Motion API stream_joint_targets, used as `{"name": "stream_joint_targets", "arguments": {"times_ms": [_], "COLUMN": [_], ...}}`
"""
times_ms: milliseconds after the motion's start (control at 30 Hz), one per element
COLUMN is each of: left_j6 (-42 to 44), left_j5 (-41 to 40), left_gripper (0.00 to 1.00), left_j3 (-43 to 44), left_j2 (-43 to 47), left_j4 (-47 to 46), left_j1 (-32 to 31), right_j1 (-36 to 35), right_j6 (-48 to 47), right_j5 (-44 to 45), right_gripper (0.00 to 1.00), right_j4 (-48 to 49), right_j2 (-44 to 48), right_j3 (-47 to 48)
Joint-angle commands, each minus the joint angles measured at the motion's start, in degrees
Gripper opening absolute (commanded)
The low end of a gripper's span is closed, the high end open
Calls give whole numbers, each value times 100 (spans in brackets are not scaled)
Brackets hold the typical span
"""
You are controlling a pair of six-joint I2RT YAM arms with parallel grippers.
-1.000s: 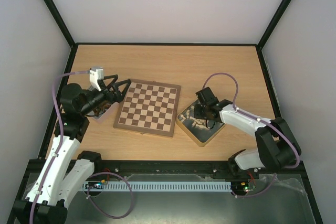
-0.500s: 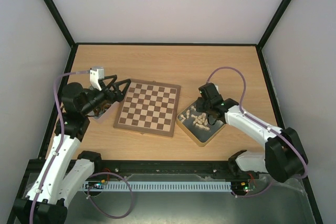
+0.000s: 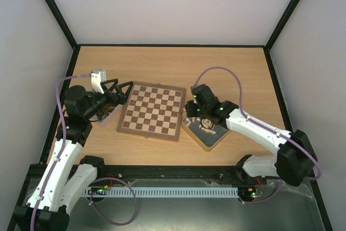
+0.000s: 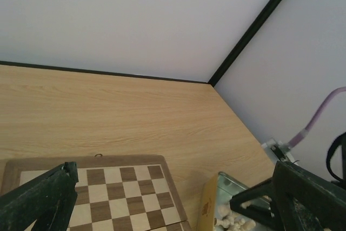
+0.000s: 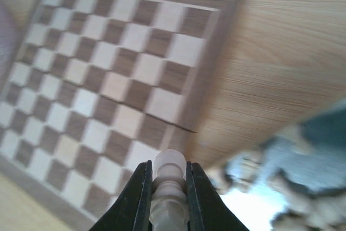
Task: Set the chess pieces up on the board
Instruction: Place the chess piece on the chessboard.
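The board (image 3: 153, 111) lies flat at the table's middle with no pieces on it. My right gripper (image 3: 191, 110) hovers over the gap between the board's right edge and the gold tin (image 3: 212, 139). In the right wrist view it (image 5: 166, 169) is shut on a pale chess piece (image 5: 168, 177), with the board (image 5: 108, 79) below. More pale pieces (image 3: 208, 127) lie in the tin. My left gripper (image 3: 127, 87) is open and empty, held above the board's left edge. In the left wrist view it (image 4: 173, 190) looks across the board (image 4: 108, 193). The dark pieces are hidden.
A small grey tray (image 3: 110, 114) sits left of the board, mostly under my left arm. The tin (image 4: 212, 209) with pale pieces (image 4: 232, 221) shows in the left wrist view. Black frame posts and white walls bound the table (image 3: 173, 66).
My right gripper rose out of the tin with a pale piece and moved left toward the board's right edge. My left arm has barely moved.
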State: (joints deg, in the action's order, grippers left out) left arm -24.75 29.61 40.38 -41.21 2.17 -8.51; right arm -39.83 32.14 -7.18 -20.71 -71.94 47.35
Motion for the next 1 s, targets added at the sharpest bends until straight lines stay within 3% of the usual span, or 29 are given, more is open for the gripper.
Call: {"name": "stream_joint_targets", "arguments": {"times_ms": [0,233,467,567,700,967], "left_j6": [-21,48,98,136,220,207], "left_j5": [-404,-844,-1033,-987,-955,-1035], "left_gripper": [100,100,100,100,100,100], "left_j3": [5,81,88,114,185,324], "left_j2": [167,343,432,431,441,515], "left_j4": [192,573,863,995,1265,1785], "left_j1": [-28,-23,-27,-28,-26,-25], "right_j1": [-710,-1878,-2506,-2544,-2540,-2540], "right_j6": [115,76,24,76,188,1060], "right_j5": [-3,795,1296,1316,1296,1500], "right_gripper": [2,2,4,13,34,38], "right_j4": [295,-16,-473,-612,-545,-309], "right_j2": [-480,-1910,-2982,-3223,-3159,-2940], "right_j3": [523,1438,2248,2420,2454,2395]}}
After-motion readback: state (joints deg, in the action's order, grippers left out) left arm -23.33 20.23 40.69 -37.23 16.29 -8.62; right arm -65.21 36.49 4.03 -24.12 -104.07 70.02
